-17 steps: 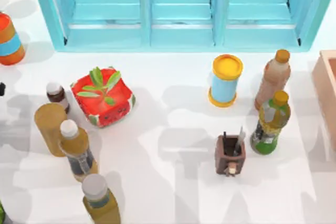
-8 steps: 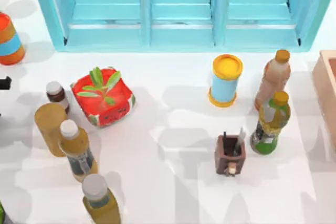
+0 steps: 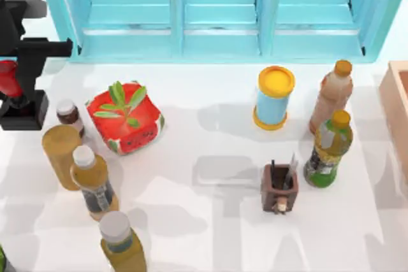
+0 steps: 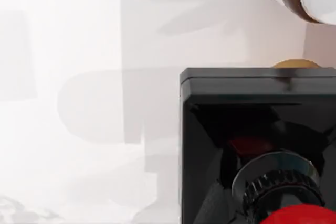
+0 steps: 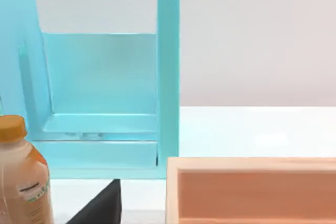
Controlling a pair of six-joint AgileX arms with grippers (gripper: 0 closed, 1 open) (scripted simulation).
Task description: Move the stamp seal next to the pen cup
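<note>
At the desk's nine-to-ten o'clock edge the left gripper [image 3: 14,87] held the stamp seal [image 3: 7,76], its jaws closed on it, and a loose grasp risked toppling the seal long before the pen cup [image 3: 279,186] at four o'clock.

The pen cup [image 3: 279,187] stood on the counter [image 3: 210,221] right of centre, a bottle [image 3: 327,149] just to its right. The left hand [image 3: 19,68] hung over the far left edge with the stamp seal [image 3: 7,78], well apart from the cup.
</note>
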